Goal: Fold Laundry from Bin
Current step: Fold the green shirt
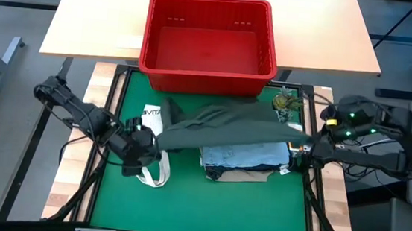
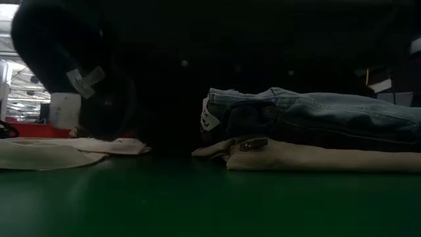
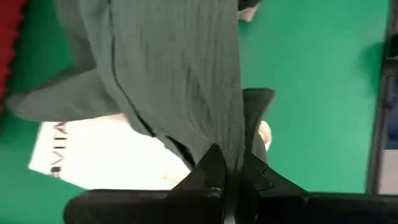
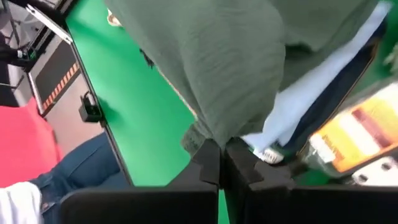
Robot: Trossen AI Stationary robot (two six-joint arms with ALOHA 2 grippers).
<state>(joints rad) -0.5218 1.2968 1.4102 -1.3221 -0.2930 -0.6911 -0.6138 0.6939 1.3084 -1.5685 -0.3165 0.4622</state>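
The dark olive-green cloth garment point(image 1: 224, 126) hangs stretched across the green mat point(image 1: 198, 204), left gripper point(image 1: 149, 146) and right gripper point(image 1: 298, 150) each clamped on 1 end

White tote bag point(image 3: 106, 155), dark letters "VITA" at its edge (rest cut off)

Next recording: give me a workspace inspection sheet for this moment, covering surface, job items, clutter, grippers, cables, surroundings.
Surface: green mat, bare toward the front.
Job's things: olive-green garment stretched between both grippers above a stack of light blue jeans on beige trousers; red bin looks empty.
Clutter: white tote bag under the garment's left end.
Grippers: left gripper and right gripper both shut on the garment.
Cables: black ones along both arms.
Surroundings: wooden tabletop under the bin.
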